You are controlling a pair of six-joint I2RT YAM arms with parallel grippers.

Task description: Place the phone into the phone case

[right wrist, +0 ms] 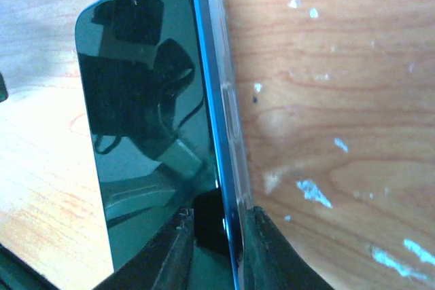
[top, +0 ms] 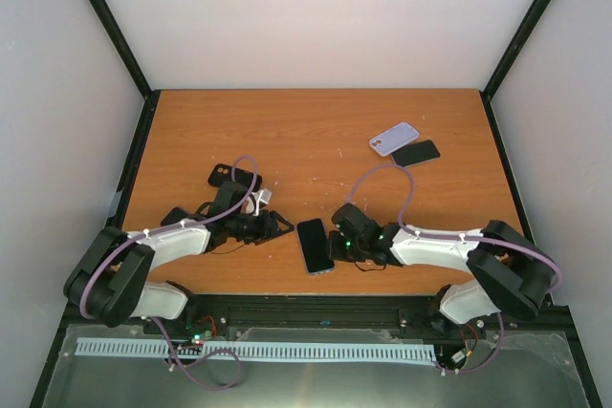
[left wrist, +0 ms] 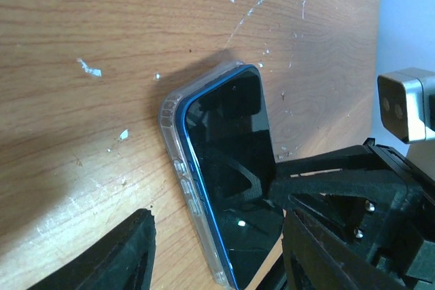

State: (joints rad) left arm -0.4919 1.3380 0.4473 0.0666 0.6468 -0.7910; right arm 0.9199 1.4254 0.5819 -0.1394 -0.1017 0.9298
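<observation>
Near the front of the counter we saw the phone apparently resting on its clear case; our right end effector pinched its edge, the left end effector gaped wide alongside; pressing it in still seemed left.

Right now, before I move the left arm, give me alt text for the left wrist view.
A blue-edged phone, dark screen up, lies on a clear phone case on the wooden table. The right gripper grips its edge; the open left gripper frames the bottom.
</observation>
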